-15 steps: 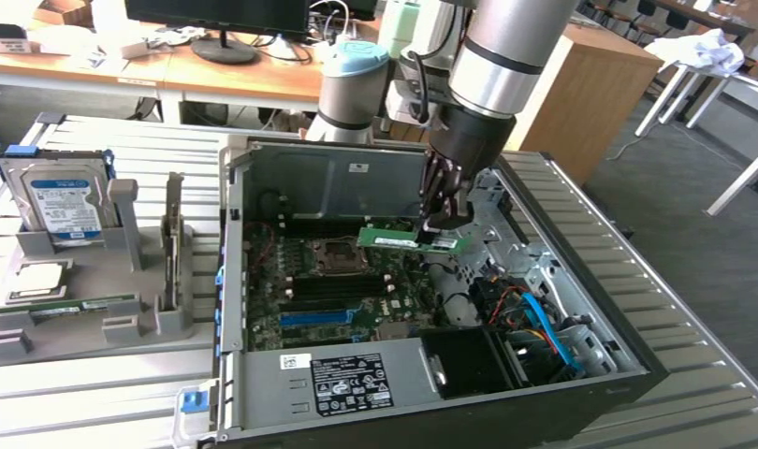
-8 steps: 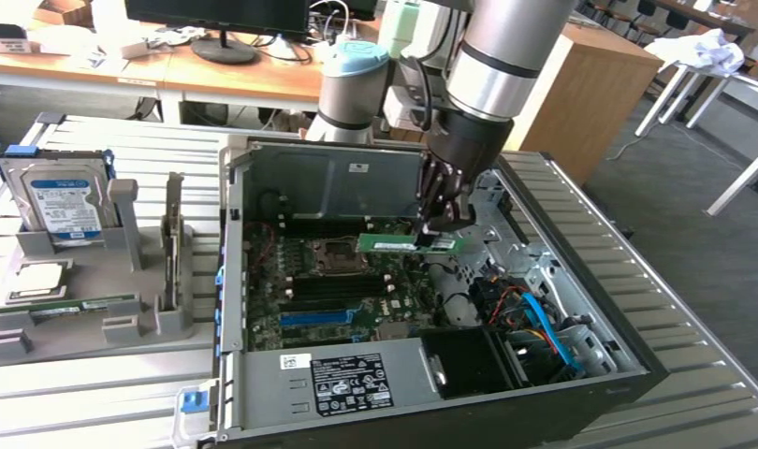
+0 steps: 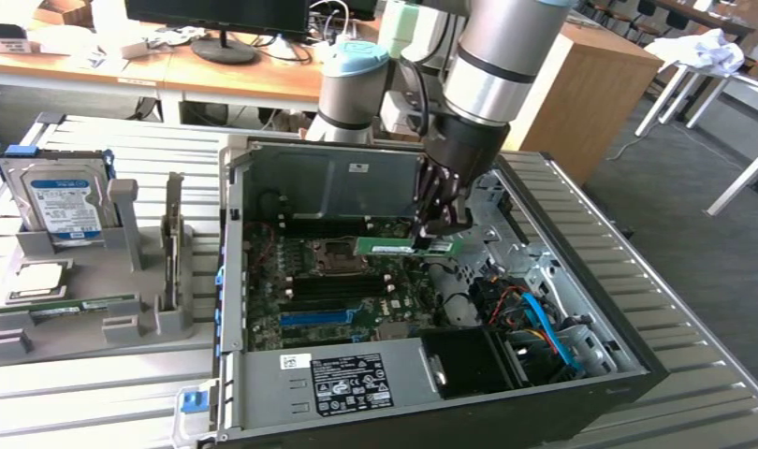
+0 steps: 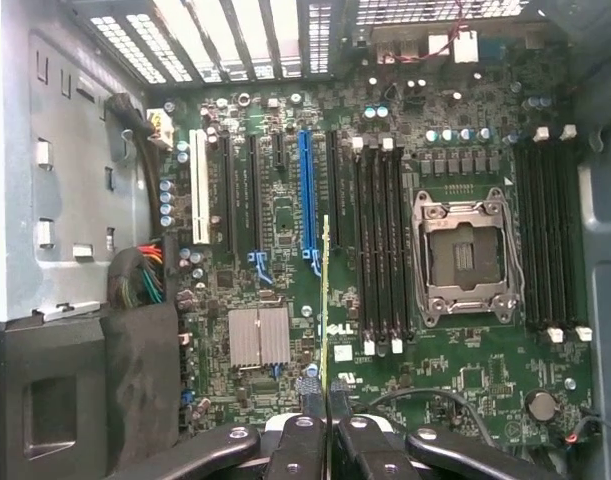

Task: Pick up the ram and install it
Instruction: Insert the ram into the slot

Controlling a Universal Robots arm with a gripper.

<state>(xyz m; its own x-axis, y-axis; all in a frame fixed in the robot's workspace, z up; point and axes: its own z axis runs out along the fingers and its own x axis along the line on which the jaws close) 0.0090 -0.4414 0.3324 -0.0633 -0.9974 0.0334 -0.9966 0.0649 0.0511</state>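
Gripper (image 3: 439, 230): its two fingers (image 4: 303, 440) are squeezed tight on the ram (image 3: 398, 246), inside the open computer box (image 3: 329, 178).
Ram: a thin green stick, held near its middle. It lies level in the air over the green board (image 3: 342, 290).
Ram from the wrist camera (image 4: 325, 300): we see it edge-on, like a thin line. The line falls between the blue slot (image 4: 307, 195) and the long black slots (image 4: 380, 240). It is not in a slot yet.
Square socket (image 4: 463, 258): sits just beside the black slots.
Computer box: lies on its side with the cover off, on the slatted table (image 3: 80, 402).
Grey holder (image 3: 67, 337): stands beside the box, on the exterior view's left.
In the holder: a hard drive (image 3: 57, 201) standing up, a small square chip (image 3: 39, 279), and another green stick (image 3: 86, 305) lying flat.
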